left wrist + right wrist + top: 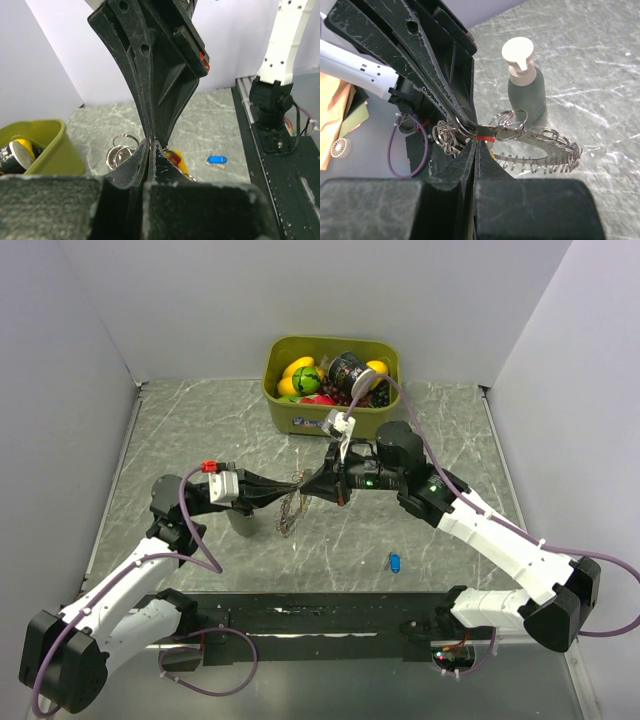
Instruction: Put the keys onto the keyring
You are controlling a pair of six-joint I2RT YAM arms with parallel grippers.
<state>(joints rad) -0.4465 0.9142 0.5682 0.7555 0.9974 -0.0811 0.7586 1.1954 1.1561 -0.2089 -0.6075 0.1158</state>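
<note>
My left gripper (303, 483) and right gripper (322, 485) meet tip to tip above the table's middle. The left gripper (151, 143) is shut on the keyring (547, 142), a silvery metal loop carrying several small split rings, which hangs below the tips (289, 512). The right gripper (477, 141) is shut on the red key (485, 137) right at the loop. The red key (174, 157) and yellow key (185, 164) sit together just behind my left fingers. The blue key (394, 562) lies alone on the table, also in the left wrist view (216, 160).
An olive-green bin (283, 410) with toy fruit and a can stands at the back. A grey pump bottle (522, 80) stands under the left arm (241, 524). A black rail (300, 618) runs along the near edge. White walls enclose the table.
</note>
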